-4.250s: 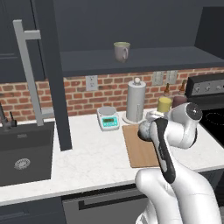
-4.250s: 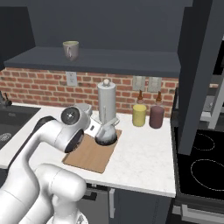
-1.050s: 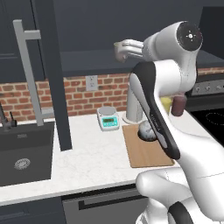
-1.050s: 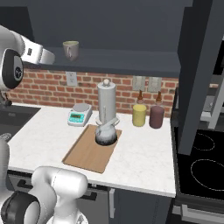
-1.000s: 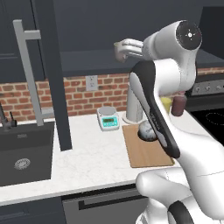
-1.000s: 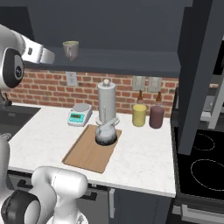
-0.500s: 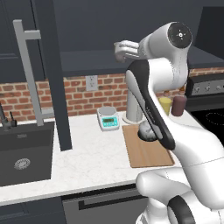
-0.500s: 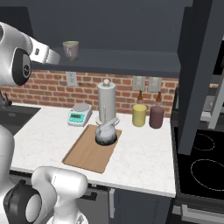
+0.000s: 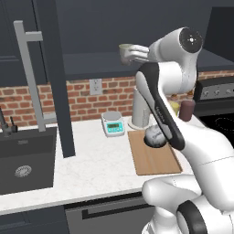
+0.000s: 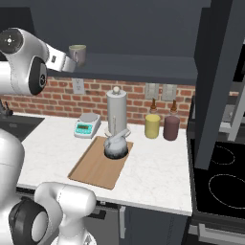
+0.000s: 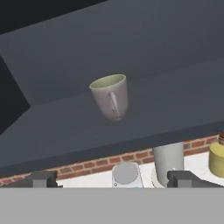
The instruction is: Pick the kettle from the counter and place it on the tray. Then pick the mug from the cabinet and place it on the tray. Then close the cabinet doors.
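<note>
The cabinet (image 10: 143,28) stands wide open, one door (image 9: 50,68) swung out at the left with its long bar handle (image 9: 32,77), another door (image 10: 215,81) at the right. One white counter (image 10: 158,172) below carries one wooden tray (image 10: 95,170), and the one kettle (image 10: 116,146) sits on the tray's far end. Behind it stands one tall grey cylinder (image 10: 116,112), with two canisters beside it, one yellow (image 10: 152,125) and one maroon (image 10: 171,127), and one small scale (image 10: 86,127) to the left. Up on the shelf (image 11: 131,131) stands the one mug (image 11: 111,96), upright, handle facing the hand camera. The gripper (image 11: 111,178) hovers just short of it, fingers spread wide either side, nothing between them.
</note>
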Motion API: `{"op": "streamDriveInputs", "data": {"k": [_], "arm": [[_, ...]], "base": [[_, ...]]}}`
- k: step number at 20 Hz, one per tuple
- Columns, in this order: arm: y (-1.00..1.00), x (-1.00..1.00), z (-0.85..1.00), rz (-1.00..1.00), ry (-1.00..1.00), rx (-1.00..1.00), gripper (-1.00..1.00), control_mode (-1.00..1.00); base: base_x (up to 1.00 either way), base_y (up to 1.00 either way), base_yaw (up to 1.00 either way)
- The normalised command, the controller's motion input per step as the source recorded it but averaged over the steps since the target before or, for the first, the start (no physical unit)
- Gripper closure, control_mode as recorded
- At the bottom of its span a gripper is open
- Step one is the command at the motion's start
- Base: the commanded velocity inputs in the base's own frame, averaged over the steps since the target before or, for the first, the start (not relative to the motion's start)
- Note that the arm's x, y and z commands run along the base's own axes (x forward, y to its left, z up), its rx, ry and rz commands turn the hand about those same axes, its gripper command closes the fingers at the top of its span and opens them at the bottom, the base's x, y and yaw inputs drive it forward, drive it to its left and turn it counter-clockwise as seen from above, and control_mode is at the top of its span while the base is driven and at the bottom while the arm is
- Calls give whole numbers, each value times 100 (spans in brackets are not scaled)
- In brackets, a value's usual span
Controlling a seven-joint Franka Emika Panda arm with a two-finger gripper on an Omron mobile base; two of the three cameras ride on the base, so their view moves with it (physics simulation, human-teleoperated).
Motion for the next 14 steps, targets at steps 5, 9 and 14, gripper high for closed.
{"op": "streamDriveInputs", "data": {"k": [5, 9, 14], "arm": [[-4, 27, 0, 10, 14, 0, -100, -100], [0, 28, 0, 10, 15, 0, -100, -100], [0, 30, -3, 6, 3, 0, -100, -100]], "base": [[0, 0, 0], [0, 0, 0], [0, 0, 0]]}}
